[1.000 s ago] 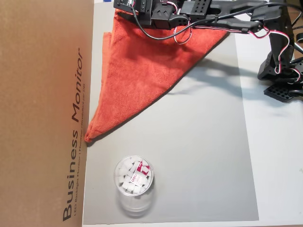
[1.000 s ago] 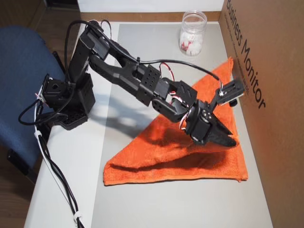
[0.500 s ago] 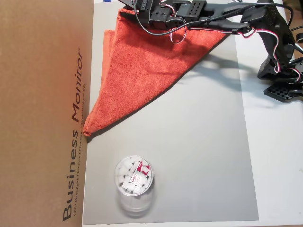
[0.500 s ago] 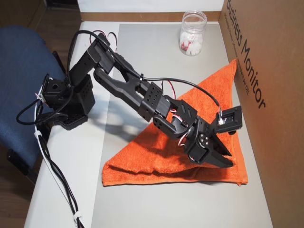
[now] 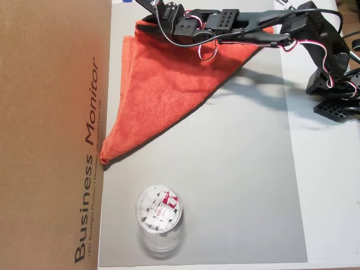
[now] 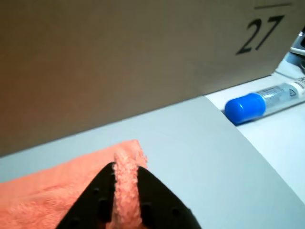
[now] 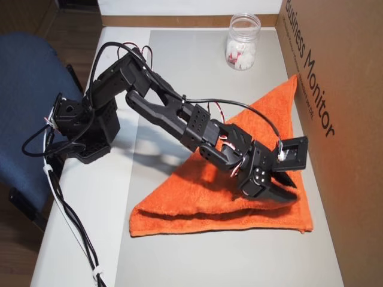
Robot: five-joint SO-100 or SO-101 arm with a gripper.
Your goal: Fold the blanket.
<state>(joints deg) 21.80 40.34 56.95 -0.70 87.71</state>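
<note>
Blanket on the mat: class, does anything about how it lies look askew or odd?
The blanket is folded into a triangle, and its layers don't match: a lower edge sticks out along the left side in an overhead view. The pincer pinches a ridge of cloth near one corner.

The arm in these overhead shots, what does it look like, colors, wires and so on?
The arm is all matte black plastic, built of boxy segments, some with rows of small holes. Thin red, white and black wires loop along it. Its pincer has pointed black fingers. Black cables trail from the base.
</note>
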